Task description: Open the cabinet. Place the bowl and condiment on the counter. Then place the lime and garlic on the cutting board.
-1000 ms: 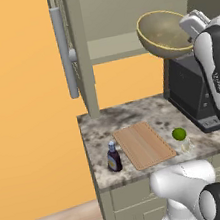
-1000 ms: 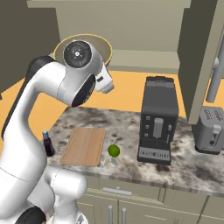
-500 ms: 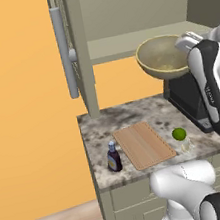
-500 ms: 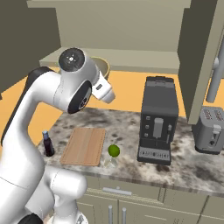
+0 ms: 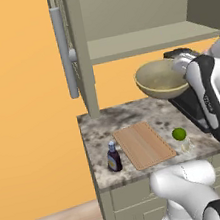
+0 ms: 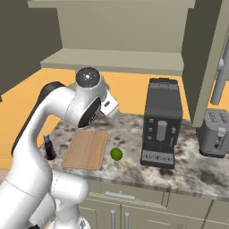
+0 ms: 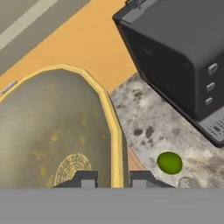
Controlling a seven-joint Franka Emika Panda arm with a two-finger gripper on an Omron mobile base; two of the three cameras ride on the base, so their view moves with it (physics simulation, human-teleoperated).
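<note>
The tool point(image 7: 113, 179) is pinching the bowl point(image 5: 160, 78) by its rim, seemingly above the table point(image 5: 97, 129), beside the cutting board point(image 5: 143, 144).

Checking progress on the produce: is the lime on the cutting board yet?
No: the lime sits on the counter right of the cutting board.

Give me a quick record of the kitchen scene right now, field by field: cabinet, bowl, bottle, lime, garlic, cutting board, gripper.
cabinet: open, its door swung out to the left
bowl: held in the air above the counter, gripped at its rim
bottle: upright on the counter, left of the board
lime: on the counter, right of the board
garlic: on the counter just in front of the lime
cutting board: bare
gripper: fingers either side of the bowl's rim
</note>
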